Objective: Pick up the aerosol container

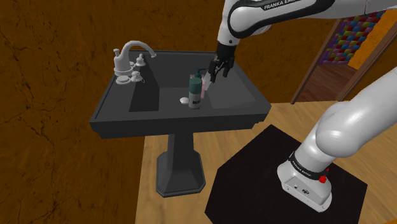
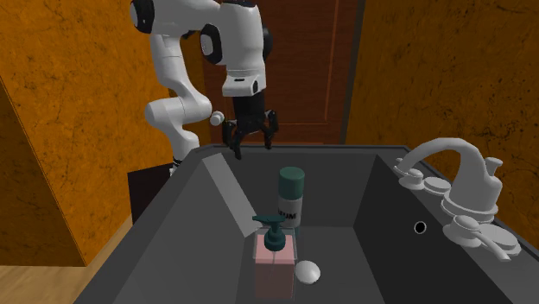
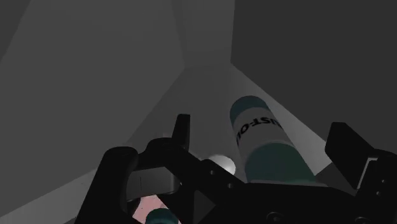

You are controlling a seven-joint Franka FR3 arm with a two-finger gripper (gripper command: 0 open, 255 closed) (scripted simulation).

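Franka arm's black gripper (image 1: 218,69) hangs over a dark grey pedestal sink (image 1: 178,121), upper centre of the shoulder view. Its fingers are spread wide w/ nothing in them.

The aerosol container (image 1: 195,94), green-capped w/ a pale lettered band, stands upright in the basin, centre frame, just below and left of the gripper. A pink soap dispenser (image 1: 204,88) is right beside it.

In the second exterior view the gripper (image 2: 251,138) hovers at the sink's far rim, upper centre. The aerosol container (image 2: 291,197) is mid-frame, w/ the dispenser (image 2: 275,259) and a small white round object (image 2: 308,273) in front. The faucet (image 2: 458,186) is at right.

In the wrist view the aerosol container (image 3: 264,143) shows between the parted fingers (image 3: 182,130), untouched.
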